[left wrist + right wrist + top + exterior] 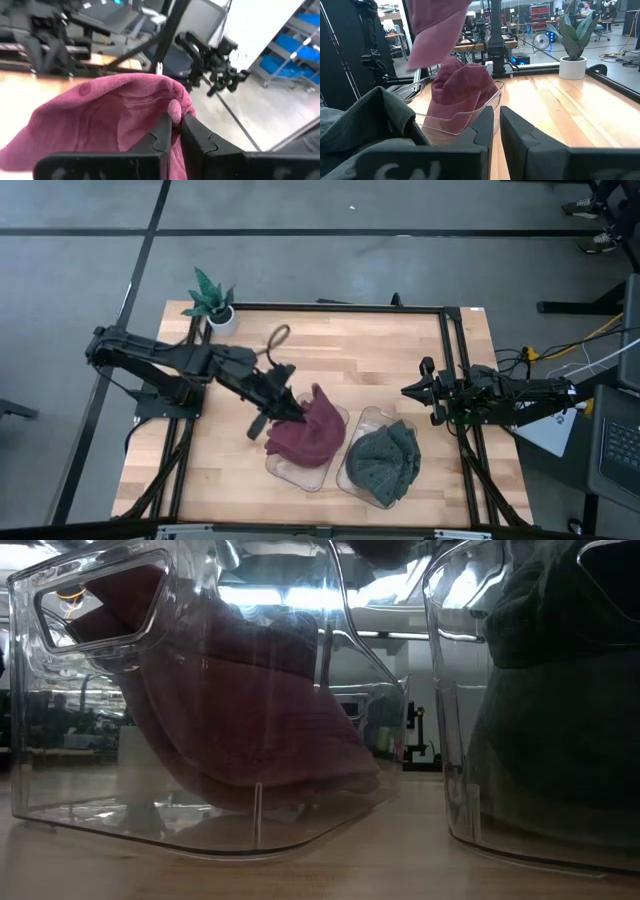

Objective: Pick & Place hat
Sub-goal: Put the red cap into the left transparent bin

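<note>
Clear plastic fills my low view: the left bin (150,690) with a pink hat (260,720) slumped inside it, and the right bin (470,740) with the green hat (560,700) showing only as a dark mass behind the wall. Neither gripper can be made out there; glare and the bin walls hide everything above.

From overhead I see both bins side by side near the front edge of the table (340,350). The left gripper (283,409) sits at a second pink hat (308,430), just over the left bin (300,472), and its fingers are pinched tight on a fold of the fabric, which my left wrist view confirms: the two dark fingers (162,135) clamp the pink cloth (115,115) between them. The held hat hangs wholly above the bin, the other lies in it; how far that one touches the bottom I cannot tell from above. The green hat (385,460) fills the right bin (352,478), so most of that bin is hidden.

My right gripper (425,390) waits just right of the right bin, off the table surface. Its fingers (520,145) stand nearly together with a thin gap and hold nothing.

A potted plant (212,302) stands at the table's far left corner, well apart from the bins.
</note>
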`<state>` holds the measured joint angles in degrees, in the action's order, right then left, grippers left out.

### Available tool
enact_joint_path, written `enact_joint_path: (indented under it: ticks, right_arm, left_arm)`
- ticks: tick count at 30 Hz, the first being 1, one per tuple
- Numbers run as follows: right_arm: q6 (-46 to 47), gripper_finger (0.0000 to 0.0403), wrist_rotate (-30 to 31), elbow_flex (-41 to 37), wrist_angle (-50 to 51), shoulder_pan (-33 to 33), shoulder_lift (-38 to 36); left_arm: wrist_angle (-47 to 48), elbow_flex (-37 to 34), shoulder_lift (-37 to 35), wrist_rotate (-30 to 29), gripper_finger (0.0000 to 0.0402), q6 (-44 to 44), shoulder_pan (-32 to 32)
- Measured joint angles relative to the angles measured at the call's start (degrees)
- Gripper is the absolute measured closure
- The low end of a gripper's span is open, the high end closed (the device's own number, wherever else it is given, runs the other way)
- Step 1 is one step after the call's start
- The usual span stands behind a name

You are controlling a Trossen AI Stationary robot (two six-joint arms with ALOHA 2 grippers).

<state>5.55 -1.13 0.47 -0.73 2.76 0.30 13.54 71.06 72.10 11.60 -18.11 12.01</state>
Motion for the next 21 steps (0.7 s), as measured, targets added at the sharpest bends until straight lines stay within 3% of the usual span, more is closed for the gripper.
enact_joint_path:
  ticks: [12, 21]
  right_arm:
    - [0.02, 0.0369, 0.00, 0.00, -0.01, -0.02, 0.00]
    - [0.00, 0.0369, 0.00, 0.00, -0.01, 0.01, 0.01]
  left_arm:
    - [6.89, 0.03, 4.73, -0.60, 0.0384, -0.84, 4.49]
    - [13.29, 0.03, 4.98, -8.97, 0.0384, -1.22, 3.34]
